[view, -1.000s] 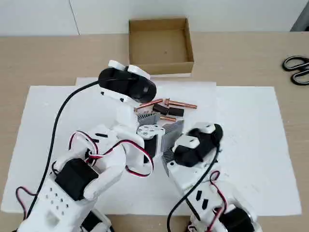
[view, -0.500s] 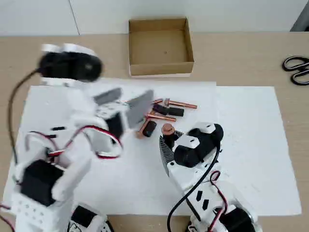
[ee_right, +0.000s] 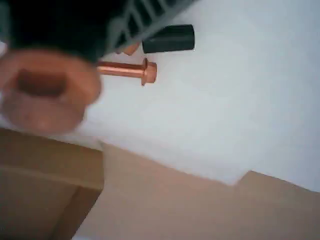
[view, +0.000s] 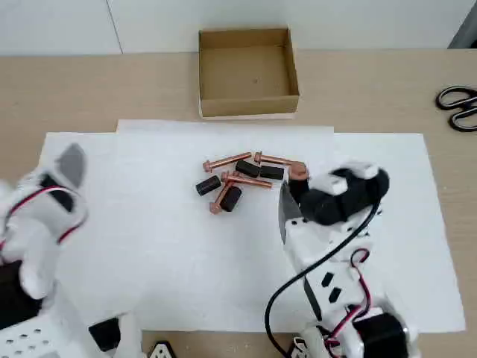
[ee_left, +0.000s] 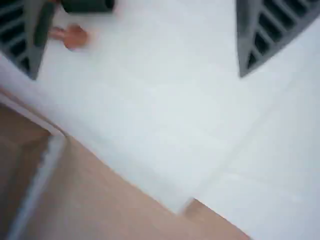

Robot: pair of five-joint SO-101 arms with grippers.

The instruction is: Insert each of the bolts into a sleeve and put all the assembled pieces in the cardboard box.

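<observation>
Right fingers (view: 284, 207) clamp a bolt (view: 299, 172) outside the cardboard box (view: 250, 107).

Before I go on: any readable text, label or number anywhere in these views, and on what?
None: no print shows on the brown cardboard box, the copper bolts, the black cylindrical sleeves, the white paper sheet or the bolt held in the right gripper.
</observation>
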